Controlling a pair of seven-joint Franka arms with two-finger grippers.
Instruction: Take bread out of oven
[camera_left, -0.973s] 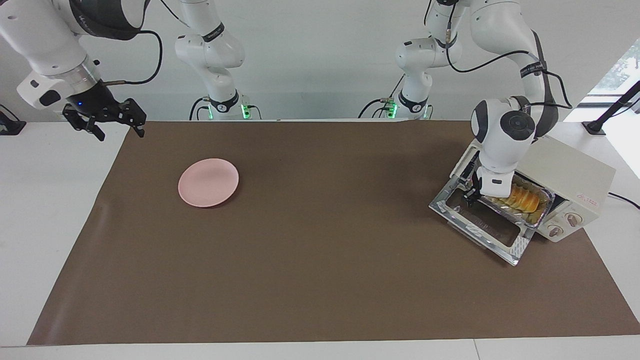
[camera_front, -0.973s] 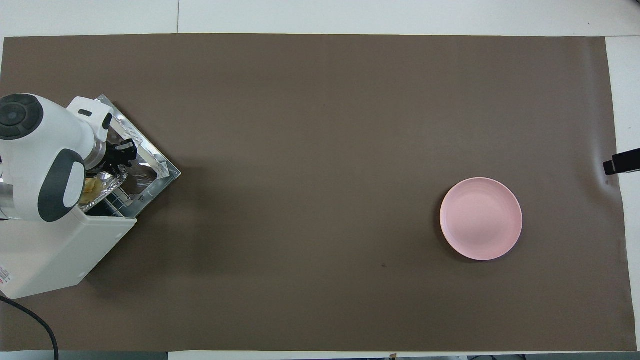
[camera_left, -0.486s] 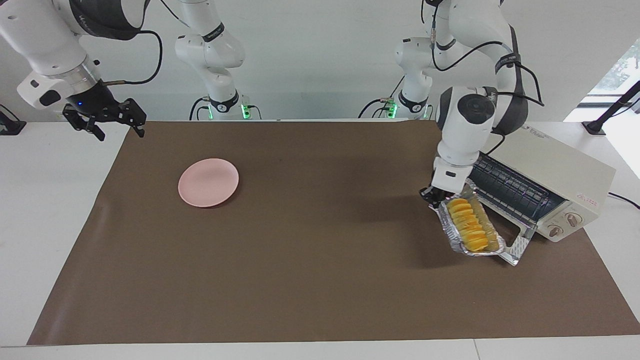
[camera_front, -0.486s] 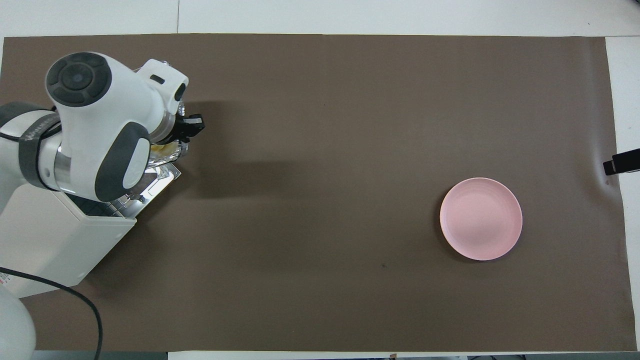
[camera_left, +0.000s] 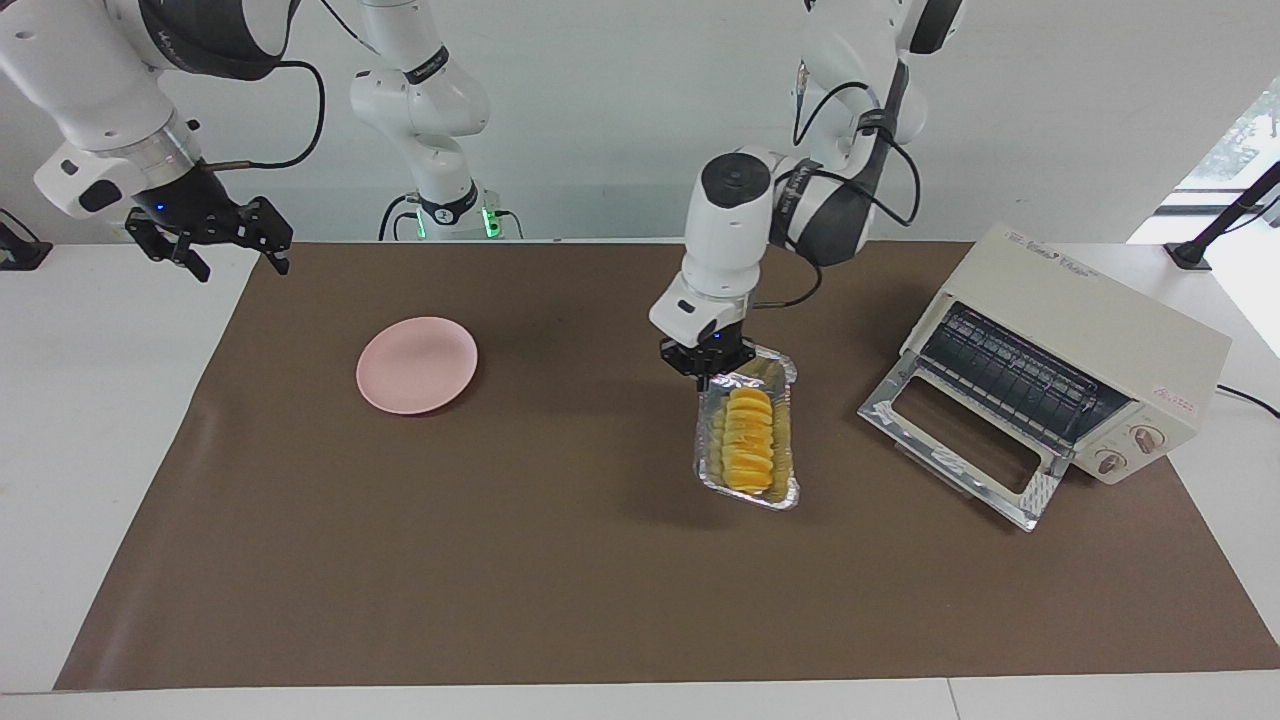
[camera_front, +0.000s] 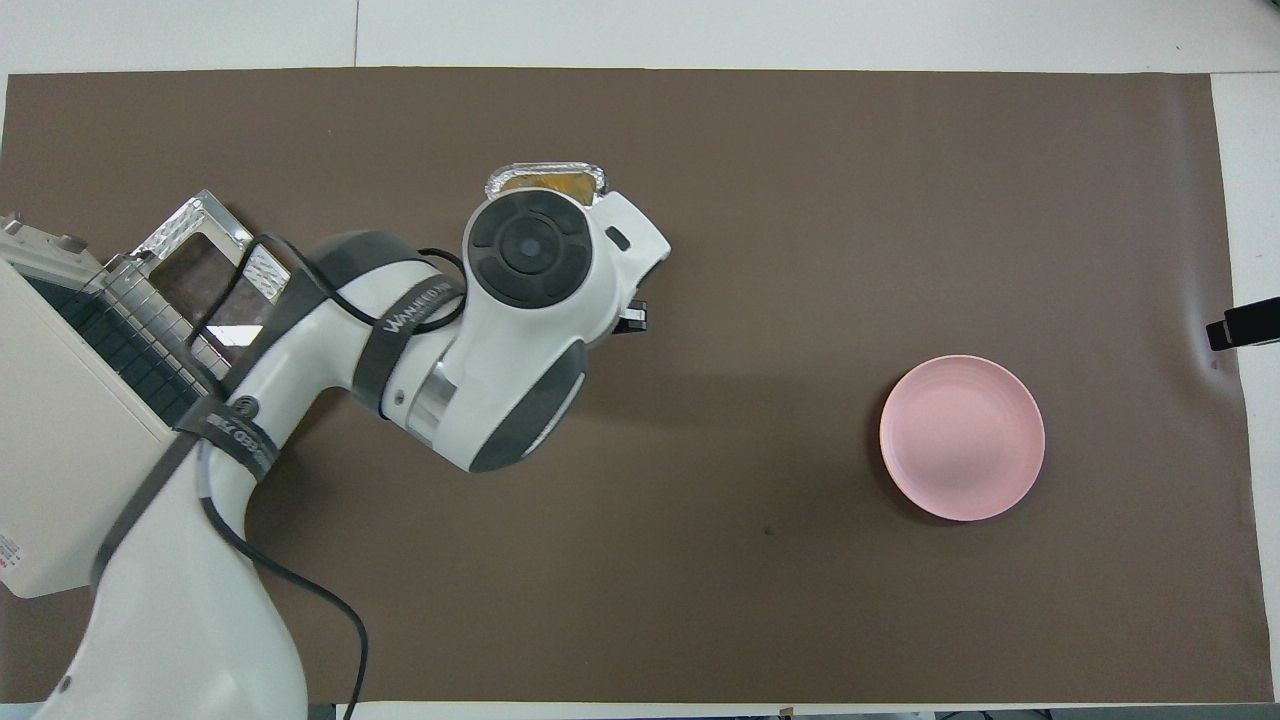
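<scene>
Because the left gripper (camera_left: 712, 378) clamps only the crinkled silver foil tray's (camera_left: 782, 490) rim, the ridged golden-yellow bread (camera_left: 750, 442) rides tilted, clear of the cream-white oven (camera_left: 1090, 340); right gripper (camera_left: 222, 240) waits open.

There is one oven (camera_left: 1070, 375), cream-white, with one drop door (camera_left: 960, 440) hanging open and two round knobs (camera_left: 1128, 450) on its front. One foil tray (camera_left: 748, 440) is present between the oven and the plate, carrying one bread (camera_left: 750, 442) loaf. One pink plate (camera_left: 417, 364) lies well apart from the oven. One brown mat (camera_left: 560, 560) lies under the oven. Two arms carry two grippers: the left gripper (camera_left: 708, 375) and the right gripper (camera_left: 215, 240).
</scene>
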